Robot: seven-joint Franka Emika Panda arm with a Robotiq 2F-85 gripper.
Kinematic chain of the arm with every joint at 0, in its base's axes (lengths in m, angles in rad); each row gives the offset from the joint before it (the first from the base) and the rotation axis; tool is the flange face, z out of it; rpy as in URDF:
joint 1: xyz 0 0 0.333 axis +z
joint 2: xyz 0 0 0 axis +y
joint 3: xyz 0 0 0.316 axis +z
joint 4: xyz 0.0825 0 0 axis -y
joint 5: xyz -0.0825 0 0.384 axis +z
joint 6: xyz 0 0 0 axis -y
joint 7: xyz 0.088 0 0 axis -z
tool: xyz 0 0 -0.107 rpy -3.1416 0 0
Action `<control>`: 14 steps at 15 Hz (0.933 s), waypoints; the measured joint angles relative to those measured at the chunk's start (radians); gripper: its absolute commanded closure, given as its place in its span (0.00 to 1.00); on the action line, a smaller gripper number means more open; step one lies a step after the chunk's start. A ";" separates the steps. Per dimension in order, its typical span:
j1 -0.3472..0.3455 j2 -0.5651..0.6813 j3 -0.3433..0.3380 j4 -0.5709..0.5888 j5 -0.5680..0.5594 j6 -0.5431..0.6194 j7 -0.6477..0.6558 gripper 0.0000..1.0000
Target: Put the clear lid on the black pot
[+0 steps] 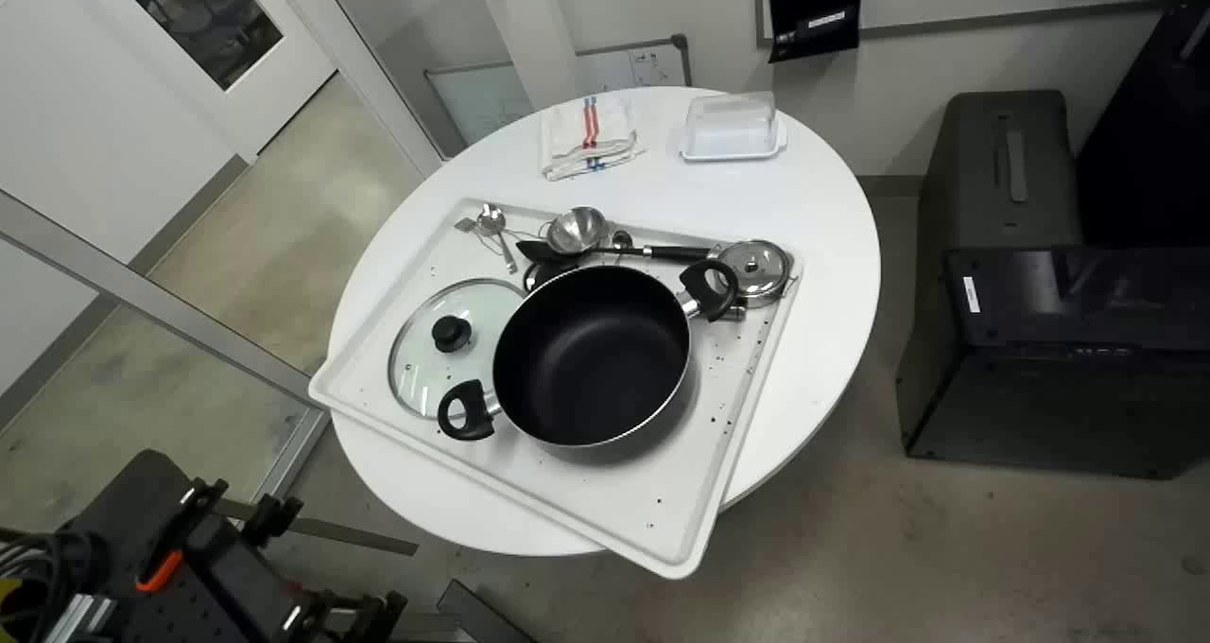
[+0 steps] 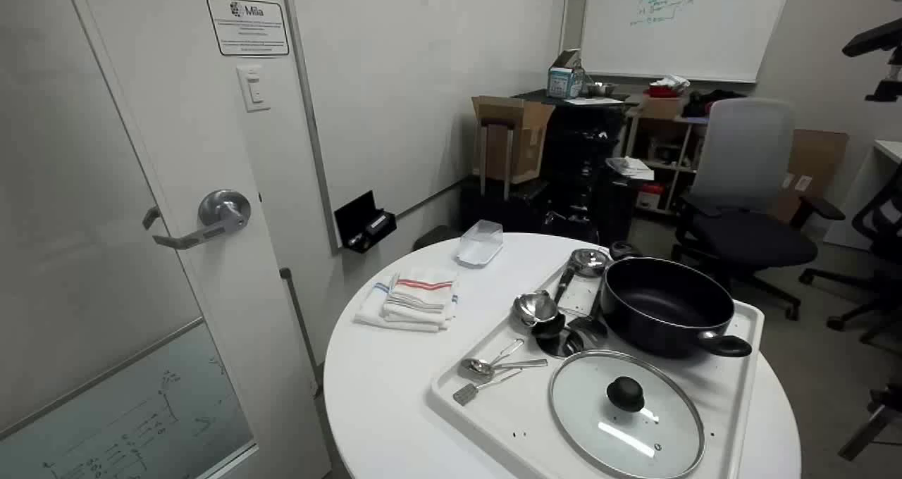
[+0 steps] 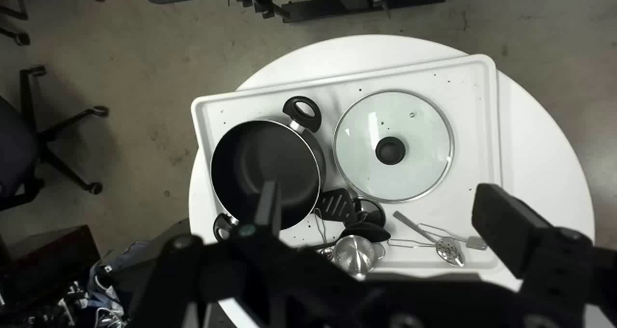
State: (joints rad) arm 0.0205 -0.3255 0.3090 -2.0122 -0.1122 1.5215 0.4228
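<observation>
Clear lid (image 3: 393, 147) lies on the white tray (image 3: 477, 125), knob (image 3: 391, 150) up, its glass showing the tray beneath. I have no hold on it: my end effector (image 3: 381, 202) is spread wide, the two fingers (image 3: 506, 231) well apart, with nothing gripped between them. From my wrist I see the lid beyond my fingers, within the span they leave. The black pot (image 3: 270, 159) stands upright just beside the lid, uncovered, its dark inside in view and a black handle (image 1: 480, 414) on each of two opposite sides. One of my fingers hides part of the pot in the wrist view.

On the same tray I make out a slotted black spatula (image 3: 337, 205), its blade near both pot and lid, a shiny metal bowl (image 3: 355, 254) and a perforated spoon (image 3: 449, 252). A dark round tool (image 3: 372, 213) comes so close to the lid's rim that I cannot tell whether they touch. In an exterior view a shiny round metal piece (image 1: 756, 269) shows near one pot handle.

The tray rests on a round white table (image 1: 822, 227), with corners out past its edge. A folded cloth (image 2: 416, 299) and a clear box (image 2: 481, 245) sit on the table in both exterior views, apart from the tray.
</observation>
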 measured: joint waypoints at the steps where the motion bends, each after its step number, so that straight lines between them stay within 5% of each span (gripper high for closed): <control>1: 0.000 0.000 0.000 0.000 0.000 0.000 0.000 0.00; 14: 0.023 0.013 -0.021 -0.002 0.000 0.003 -0.001 0.00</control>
State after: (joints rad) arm 0.0431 -0.3130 0.2875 -2.0137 -0.1122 1.5247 0.4222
